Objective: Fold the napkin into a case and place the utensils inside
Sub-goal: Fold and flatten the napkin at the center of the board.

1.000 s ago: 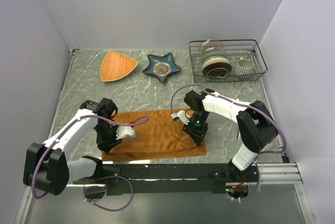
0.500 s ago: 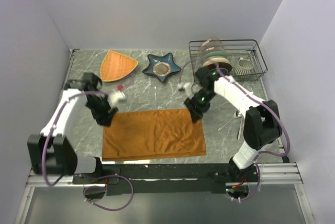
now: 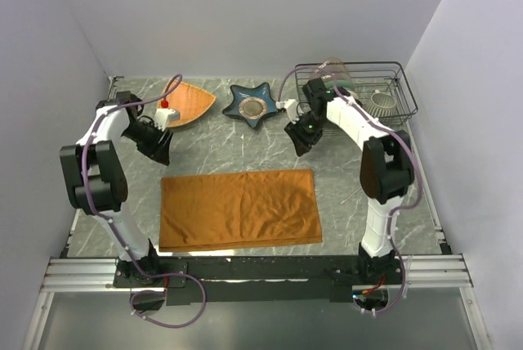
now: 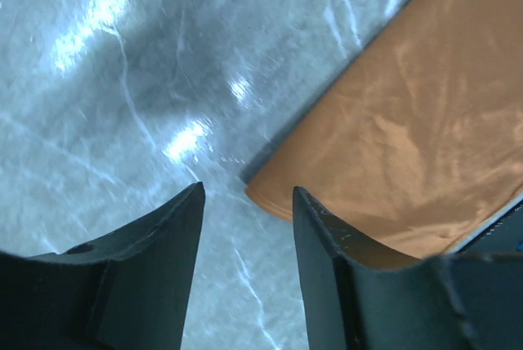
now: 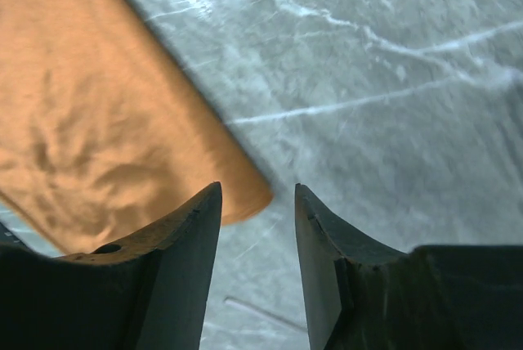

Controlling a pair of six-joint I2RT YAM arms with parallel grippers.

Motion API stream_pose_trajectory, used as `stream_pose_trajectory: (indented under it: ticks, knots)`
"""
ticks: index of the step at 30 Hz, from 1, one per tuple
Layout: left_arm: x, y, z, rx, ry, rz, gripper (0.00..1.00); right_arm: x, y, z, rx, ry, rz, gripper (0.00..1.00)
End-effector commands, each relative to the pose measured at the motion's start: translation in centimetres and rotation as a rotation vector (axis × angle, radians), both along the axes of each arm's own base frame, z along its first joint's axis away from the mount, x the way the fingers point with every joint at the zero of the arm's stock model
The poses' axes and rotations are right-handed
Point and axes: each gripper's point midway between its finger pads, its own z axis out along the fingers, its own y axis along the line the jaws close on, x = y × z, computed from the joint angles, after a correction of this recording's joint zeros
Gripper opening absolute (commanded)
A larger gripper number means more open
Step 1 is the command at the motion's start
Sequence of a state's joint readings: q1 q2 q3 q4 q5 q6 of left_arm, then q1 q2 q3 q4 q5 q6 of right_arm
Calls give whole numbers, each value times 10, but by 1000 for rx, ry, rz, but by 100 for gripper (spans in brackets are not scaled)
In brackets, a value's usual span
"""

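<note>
The rust-orange napkin (image 3: 237, 207) lies flat on the marble table in a wide rectangle. My left gripper (image 3: 156, 148) hovers open and empty just beyond its far left corner. That corner shows in the left wrist view (image 4: 409, 145) beside my gripper (image 4: 248, 195). My right gripper (image 3: 297, 138) hovers open and empty beyond the far right corner. That corner shows in the right wrist view (image 5: 98, 137) beside my gripper (image 5: 258, 189). A thin silver utensil handle (image 5: 263, 314) lies on the table right of the napkin. It is faint in the top view (image 3: 352, 196), partly behind the right arm.
A light orange woven triangular plate (image 3: 185, 103) and a dark blue star-shaped dish (image 3: 253, 105) sit at the back. A wire rack (image 3: 402, 88) with stacked dishes and a cup stands at the back right. Walls close in on three sides.
Both grippers have moved from over the napkin towards the back of the table, past its far corners. The napkin now lies flat and untouched.
</note>
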State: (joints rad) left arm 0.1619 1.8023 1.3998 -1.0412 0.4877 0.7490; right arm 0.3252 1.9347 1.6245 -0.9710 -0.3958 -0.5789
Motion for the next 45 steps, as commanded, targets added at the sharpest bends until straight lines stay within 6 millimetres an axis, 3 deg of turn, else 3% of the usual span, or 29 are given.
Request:
stream_pose_trajectory:
  ticks: [1,4,11,23,26,29,30,31,32,33,38,41,45]
  knots:
    - [16,-7,1,-34,-37,-90,55,12,9,-7,2,-14,86,52]
    - [11,-11,-10,-18,-9,-153,57,3,11,-20,-7,23,128,57]
    - [-7,-27,-31,-17,51,-252,57,-14,21,-45,-47,72,203,58]
    - [-35,-33,-56,4,124,-346,47,-40,33,-77,-93,126,281,53]
    - [-42,-33,-60,15,137,-362,35,-46,30,-81,-103,138,288,46]
    - [-41,-34,-60,15,123,-362,20,-48,28,-81,-108,142,289,30]
    - [-36,-34,-59,15,112,-354,12,-46,28,-81,-110,135,285,19]
    - [-33,-34,-58,14,103,-346,8,-44,26,-81,-118,128,281,14]
    - [-29,-36,-57,6,97,-339,5,-40,27,-82,-124,110,272,2]
    - [-19,-37,-54,10,73,-319,1,-36,27,-81,-128,94,259,0]
    - [28,-37,-41,21,-24,-246,1,14,19,-73,-170,-70,127,0]
    - [52,-34,-44,40,-43,-217,1,51,16,-57,-185,-169,85,0]
    - [78,-32,-40,50,-84,-182,1,80,17,-38,-187,-271,67,0]
